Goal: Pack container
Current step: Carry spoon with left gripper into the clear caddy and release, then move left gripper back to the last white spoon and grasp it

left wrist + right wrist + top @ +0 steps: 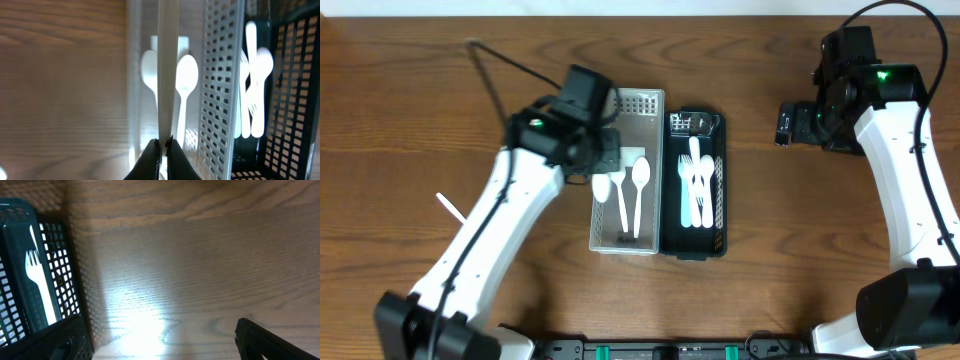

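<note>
Left gripper (162,145) is closed narrowly on the flat handle of a white plastic utensil (167,60); the handle runs straight up out of the wrist view, so its far end cannot be seen. It hangs over the pale grey perforated plastic tray (220,75), near the tray's left wall. Beneath it, 2 white plastic spoons (186,75) lie side by side on the tray floor. From overhead a third spoon bowl shows at the tray's left edge, and it cannot be told whether that is the held piece. Touching the tray's right side is a black plastic mesh basket (720,180) holding several pieces of plastic cutlery (695,185). Right gripper (785,125) hovers over the brown wooden table (800,250), near the basket's right side; it is wide open. A slim white plastic piece (448,207) lies on the table, well left of the tray
</note>
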`<state>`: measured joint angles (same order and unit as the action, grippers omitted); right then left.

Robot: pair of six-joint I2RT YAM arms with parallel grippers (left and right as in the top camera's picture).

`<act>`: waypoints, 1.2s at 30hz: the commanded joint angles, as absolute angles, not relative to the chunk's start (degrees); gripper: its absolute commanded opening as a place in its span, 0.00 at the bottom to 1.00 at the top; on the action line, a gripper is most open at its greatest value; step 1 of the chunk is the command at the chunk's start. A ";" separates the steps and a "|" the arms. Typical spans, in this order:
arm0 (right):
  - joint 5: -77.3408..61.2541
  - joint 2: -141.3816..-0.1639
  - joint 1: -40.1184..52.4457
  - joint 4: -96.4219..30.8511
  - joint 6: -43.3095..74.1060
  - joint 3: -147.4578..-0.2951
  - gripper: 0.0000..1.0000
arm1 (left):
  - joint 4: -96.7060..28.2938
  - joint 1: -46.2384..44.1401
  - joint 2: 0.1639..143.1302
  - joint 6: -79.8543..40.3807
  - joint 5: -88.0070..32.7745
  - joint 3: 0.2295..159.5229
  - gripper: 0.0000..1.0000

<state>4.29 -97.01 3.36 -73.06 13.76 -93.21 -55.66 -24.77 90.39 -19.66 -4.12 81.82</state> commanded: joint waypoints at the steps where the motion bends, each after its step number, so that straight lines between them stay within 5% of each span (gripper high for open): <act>1: 4.03 -96.88 3.40 -73.10 12.99 -92.97 0.99 | -54.96 -26.22 95.09 -21.52 -3.46 81.43 0.06; 13: 4.03 -96.88 3.40 -73.17 12.99 -92.97 0.99 | -54.61 -28.10 104.03 -21.06 -4.10 81.52 0.08; 14: 4.05 -96.88 3.40 -73.28 12.99 -92.97 0.99 | -54.68 -28.10 103.68 -21.04 -4.10 81.54 0.11; 16: 4.05 -96.88 3.40 -73.36 12.97 -92.97 0.99 | -55.13 -28.10 102.74 -20.34 -4.10 81.62 0.40; 24: 4.08 -96.88 3.40 -73.41 12.51 -92.97 0.99 | -59.18 -25.93 92.16 -17.67 4.03 82.37 0.53; 29: 4.08 -96.88 3.38 -73.49 11.49 -92.97 0.99 | -62.85 -17.47 82.39 -17.69 6.94 82.37 0.56; 36: 4.08 -96.88 3.38 -73.56 11.49 -92.97 0.99 | -65.89 5.89 77.25 -19.09 6.50 80.90 0.75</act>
<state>4.29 -97.01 3.36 -73.47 12.49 -93.21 -65.49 -1.65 76.90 -18.17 5.21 81.58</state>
